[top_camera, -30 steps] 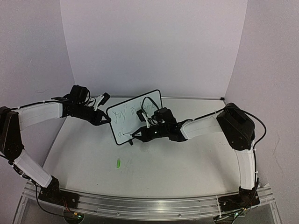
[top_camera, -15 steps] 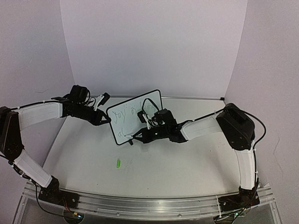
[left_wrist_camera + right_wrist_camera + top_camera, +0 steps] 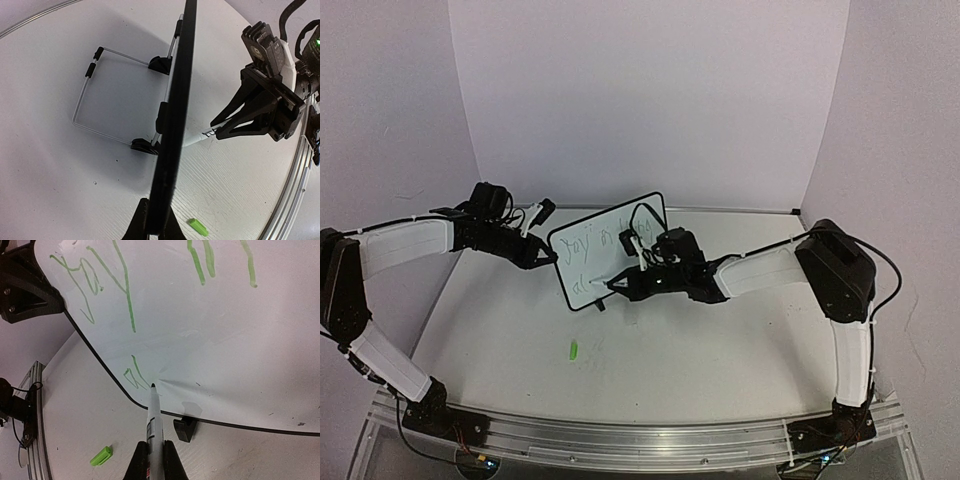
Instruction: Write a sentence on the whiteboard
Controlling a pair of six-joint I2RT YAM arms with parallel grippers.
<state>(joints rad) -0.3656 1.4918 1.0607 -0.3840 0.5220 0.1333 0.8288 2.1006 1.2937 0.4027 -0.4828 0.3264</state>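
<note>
The whiteboard point(image 3: 610, 235) stands tilted on the table, its white face toward the right arm. The sentence point(image 3: 586, 243) is green scrawl: a top line point(image 3: 125, 290) and a short start of a second line point(image 3: 133, 376). My left gripper point(image 3: 544, 256) is shut on the board's left edge; the left wrist view shows the frame point(image 3: 175, 115) edge-on between the jaws point(image 3: 159, 215). My right gripper point(image 3: 155, 447) is shut on a white marker point(image 3: 154, 420). The marker's tip is at the board's face, just right of the second line's marks.
A green marker cap point(image 3: 573, 350) lies on the table in front of the board; it also shows in the right wrist view point(image 3: 101, 455). The board's wire stand point(image 3: 85, 95) and black feet point(image 3: 185, 429) rest on the table. Purple walls enclose the table.
The right gripper has shifted slightly up and away with the marker, whose tip stays at the board's lower left. The left arm and the board have not moved.
</note>
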